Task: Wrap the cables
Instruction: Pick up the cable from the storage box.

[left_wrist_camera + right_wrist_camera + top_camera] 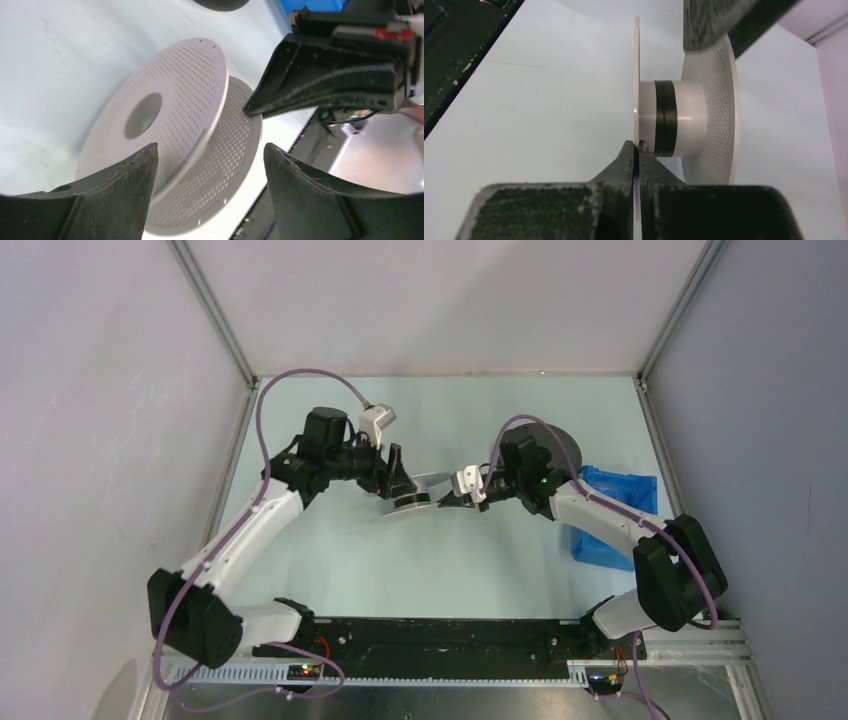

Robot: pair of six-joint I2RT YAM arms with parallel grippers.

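Right gripper (638,149) clamped on spool (691,120) flange, left gripper (209,150) wide. Cables unseen; likely limp, light: pinch near end.

Robotics laboratory test cell: the left arm (245,530) and right arm (600,512), bolted to a black rail (440,635), reach over a pale blue table (330,550) boxed in by plain white panels (440,300) on aluminium posts (212,310). Also visible are lilac cabling (261,425), a lit circuit board (303,671), a blue bin (620,485) and a perforated white spool (190,90).
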